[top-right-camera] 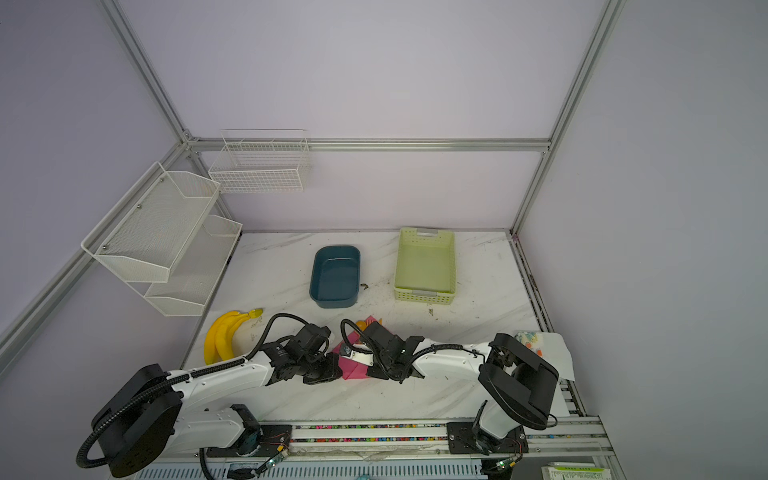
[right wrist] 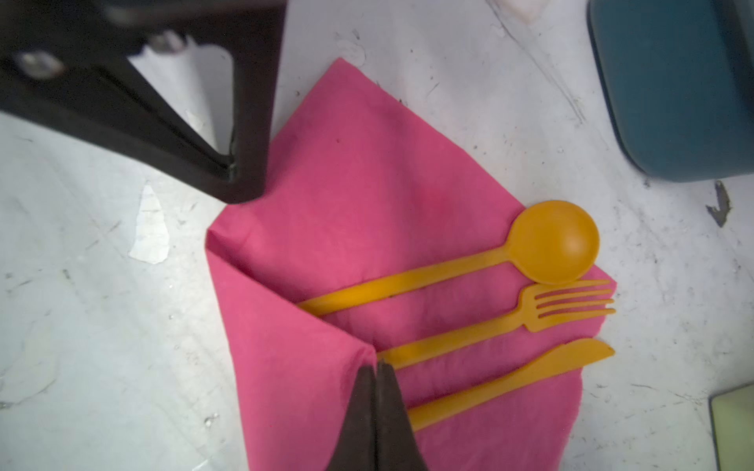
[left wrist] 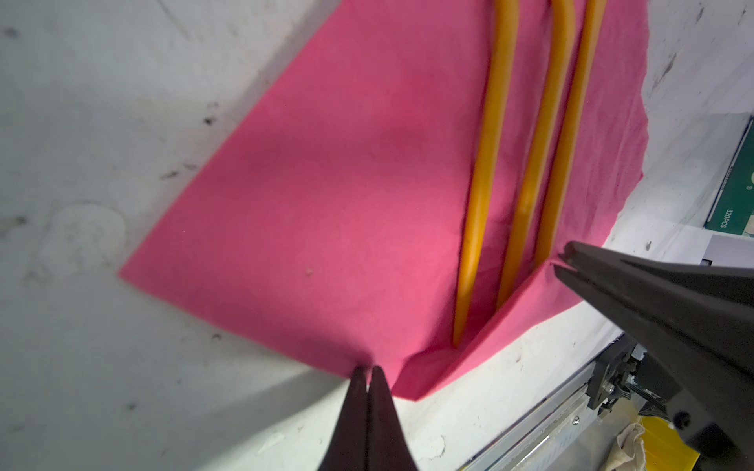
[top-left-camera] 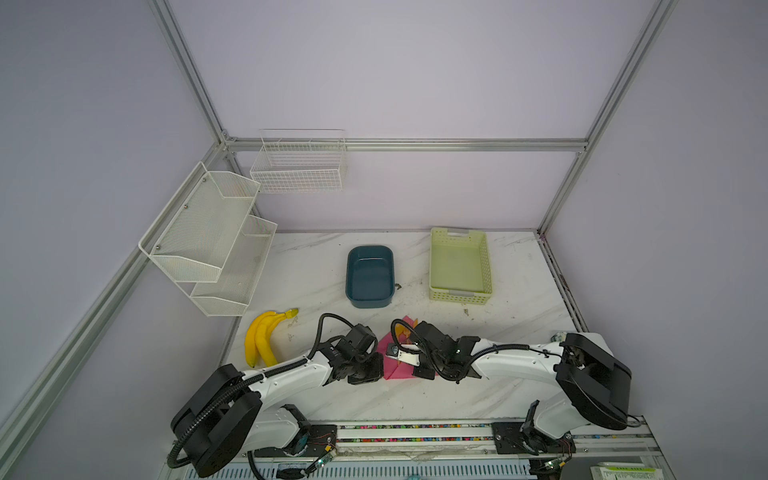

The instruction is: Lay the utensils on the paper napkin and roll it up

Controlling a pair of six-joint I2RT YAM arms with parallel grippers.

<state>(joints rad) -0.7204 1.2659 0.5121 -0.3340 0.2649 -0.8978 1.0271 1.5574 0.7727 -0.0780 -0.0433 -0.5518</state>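
On the scuffed marble table [top-left-camera: 519,332], left end effector [left wrist: 367,373] and right end effector [right wrist: 375,369] pinch the napkin [right wrist: 359,195].

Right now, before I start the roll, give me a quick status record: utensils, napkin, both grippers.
on paper napkin: spoon, fork, knife, side by side
fold: one corner folded over the handle ends
left gripper: shut, tips at the napkin's edge; grip unclear
right gripper: shut on the folded corner's tip
roll: not yet done
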